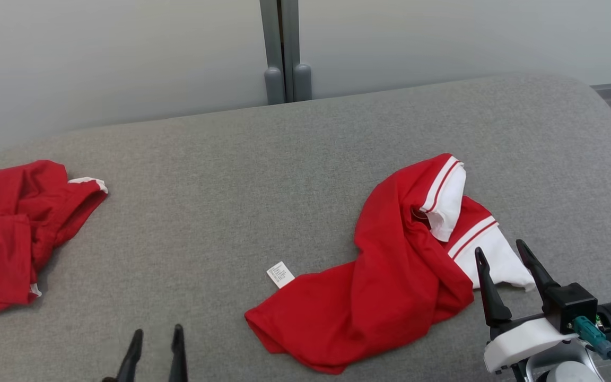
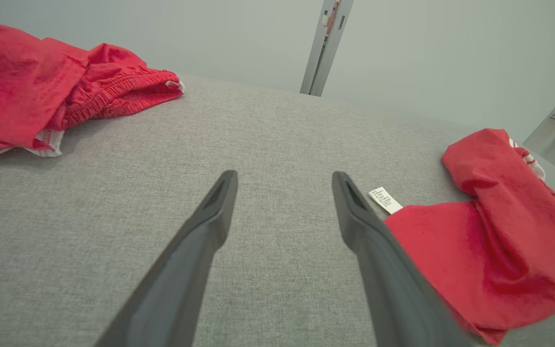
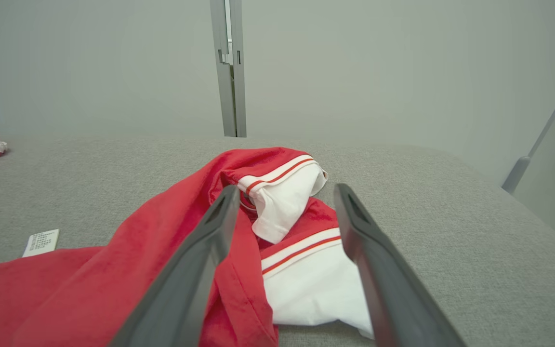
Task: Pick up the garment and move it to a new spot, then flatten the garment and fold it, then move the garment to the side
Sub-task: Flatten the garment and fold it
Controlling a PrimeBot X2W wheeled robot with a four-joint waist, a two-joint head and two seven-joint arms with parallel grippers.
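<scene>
Right tool (image 1: pixel 499 246) near garment (image 1: pixel 390 276), shorts (image 1: pixel 3 233) apart

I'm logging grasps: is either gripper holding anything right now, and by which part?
Nothing is held. The left gripper is open over the grey surface; the right gripper is open at the sleeve end of the red shirt.

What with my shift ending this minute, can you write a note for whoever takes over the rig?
Left end effector: open, empty, above bare table near the front edge.
Right end effector: open, empty, by the white sleeve of the red shirt.
The red shirt lies crumpled on the table's right side. Another red garment lies bunched at the left.
Done: nothing yet. Left: lift and move the shirt, flatten, fold, set aside.
</scene>
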